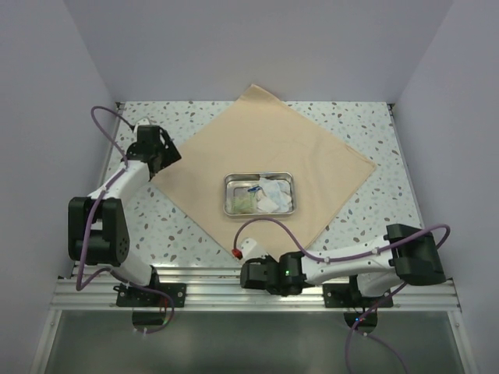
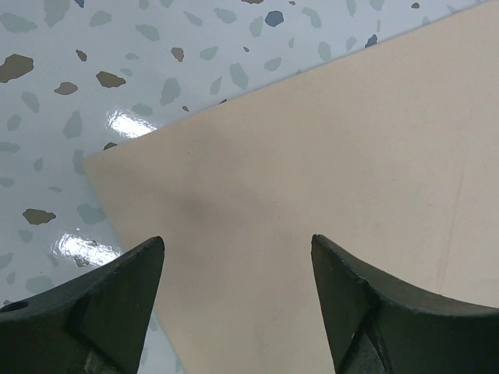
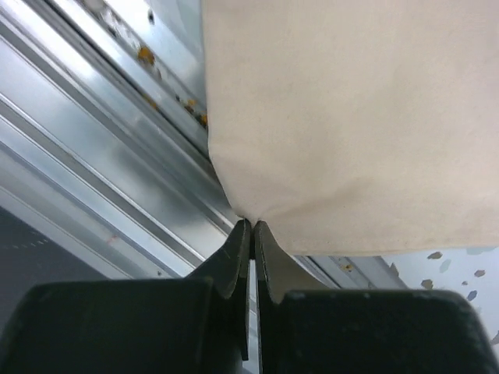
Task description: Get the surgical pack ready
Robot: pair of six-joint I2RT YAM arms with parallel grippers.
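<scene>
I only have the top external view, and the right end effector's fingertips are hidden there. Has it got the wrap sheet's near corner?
Observer: Yes. The right wrist view shows the right end effector shut, with the wrap sheet pinched by its corner between the tips.
Operator: And the left one?
Observer: The left end effector is open, its fingers standing apart over the sheet by the left corner, gripping nothing.

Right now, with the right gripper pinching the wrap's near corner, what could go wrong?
The right gripper pinches only the corner tip of the wrap sheet, so it may slip free when lifted. Pulling too fast could drag the sheet and shift the steel tray. The left gripper, open over the left corner, holds nothing down.
</scene>
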